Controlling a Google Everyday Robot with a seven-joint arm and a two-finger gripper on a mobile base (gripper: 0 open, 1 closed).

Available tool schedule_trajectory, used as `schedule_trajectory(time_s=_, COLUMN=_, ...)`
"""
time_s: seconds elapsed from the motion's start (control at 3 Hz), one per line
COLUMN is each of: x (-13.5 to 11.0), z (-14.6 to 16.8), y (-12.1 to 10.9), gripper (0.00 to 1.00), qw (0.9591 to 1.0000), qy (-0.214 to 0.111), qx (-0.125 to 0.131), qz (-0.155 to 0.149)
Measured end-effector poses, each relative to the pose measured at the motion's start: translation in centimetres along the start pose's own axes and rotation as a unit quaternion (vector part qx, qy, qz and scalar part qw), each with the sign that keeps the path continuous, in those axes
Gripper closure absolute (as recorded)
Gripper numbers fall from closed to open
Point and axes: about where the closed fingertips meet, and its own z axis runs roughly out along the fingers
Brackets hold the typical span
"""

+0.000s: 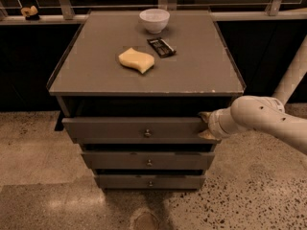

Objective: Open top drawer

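Observation:
The top drawer is the widest of three grey drawers, with a small round knob at its centre. It stands pulled out a little, with a dark gap under the cabinet top. My gripper is at the right end of the drawer front, reaching in from the right on a white arm. Its two yellowish fingers are spread apart, one near the front's top edge and one near its bottom edge. I cannot tell if they touch the front.
On the grey cabinet top lie a yellow sponge, a white bowl and a dark snack packet. Two narrower drawers sit below. A white pipe stands at the right. The floor is speckled.

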Motion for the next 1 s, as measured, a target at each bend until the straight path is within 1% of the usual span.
schedule_trajectory(time_s=0.33, x=0.0, z=0.0, y=0.0, gripper=0.88, qw=1.0, qy=0.0, qx=0.0, qz=0.0)
schedule_trajectory(time_s=0.67, x=0.0, z=0.0, y=0.0, gripper=1.0, qw=1.0, qy=0.0, qx=0.0, qz=0.0)
schedule_trajectory(time_s=1.0, x=-0.27, z=-0.75, y=-0.45, gripper=1.0, qw=1.0, qy=0.0, qx=0.0, qz=0.0)
